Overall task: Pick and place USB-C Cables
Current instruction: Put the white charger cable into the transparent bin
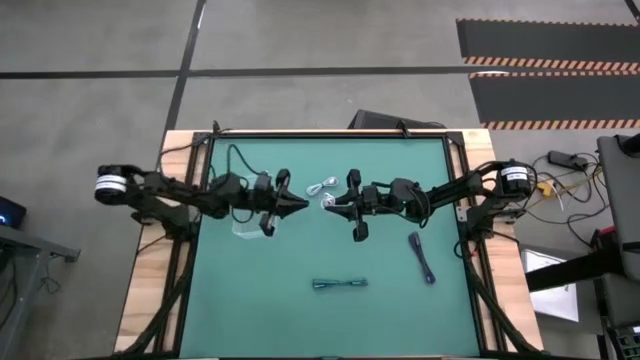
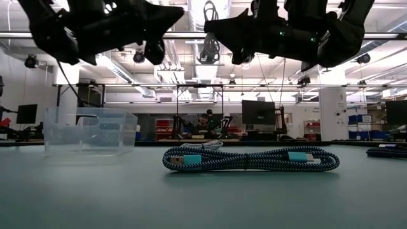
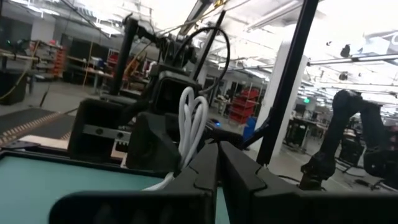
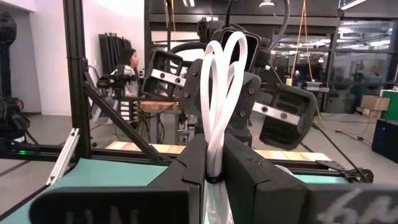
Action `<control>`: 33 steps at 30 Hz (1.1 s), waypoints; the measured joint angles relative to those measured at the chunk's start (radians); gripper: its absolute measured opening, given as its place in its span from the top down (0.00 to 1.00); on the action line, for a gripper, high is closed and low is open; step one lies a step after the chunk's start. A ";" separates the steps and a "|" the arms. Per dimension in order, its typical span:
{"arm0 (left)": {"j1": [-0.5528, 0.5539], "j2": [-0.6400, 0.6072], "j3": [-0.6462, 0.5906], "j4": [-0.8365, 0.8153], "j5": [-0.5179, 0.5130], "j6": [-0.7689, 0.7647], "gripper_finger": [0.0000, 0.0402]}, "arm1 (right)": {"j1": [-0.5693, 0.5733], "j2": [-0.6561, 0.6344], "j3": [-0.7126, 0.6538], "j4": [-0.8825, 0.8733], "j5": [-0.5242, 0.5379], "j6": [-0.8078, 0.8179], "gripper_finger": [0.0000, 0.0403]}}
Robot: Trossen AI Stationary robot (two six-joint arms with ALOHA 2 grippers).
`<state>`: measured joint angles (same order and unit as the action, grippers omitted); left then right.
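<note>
A clear bin (image 1: 247, 229) is seen near the table's (image 1: 390, 300) left edge, below the left gripper (image 1: 299, 206), whose fingers are pressed together on nothing. At mid-table the right gripper (image 1: 330, 204) is clenched on a white cable (image 4: 219, 99). A second white cable (image 1: 319, 188) lies behind it. A teal cable (image 1: 339, 284) rests toward the front edge, a dark cable (image 1: 421, 257) near the right edge.
</note>
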<state>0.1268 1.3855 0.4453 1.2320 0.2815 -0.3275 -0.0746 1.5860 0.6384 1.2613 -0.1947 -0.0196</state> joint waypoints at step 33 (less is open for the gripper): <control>-0.010 0.175 0.133 -0.009 -0.139 0.105 0.53 | -0.007 0.000 0.004 -0.059 0.092 -0.007 0.93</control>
<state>0.1164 1.5601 0.5782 1.2229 0.1427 -0.2225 -0.0814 1.5860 0.6422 1.2027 -0.1027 -0.0266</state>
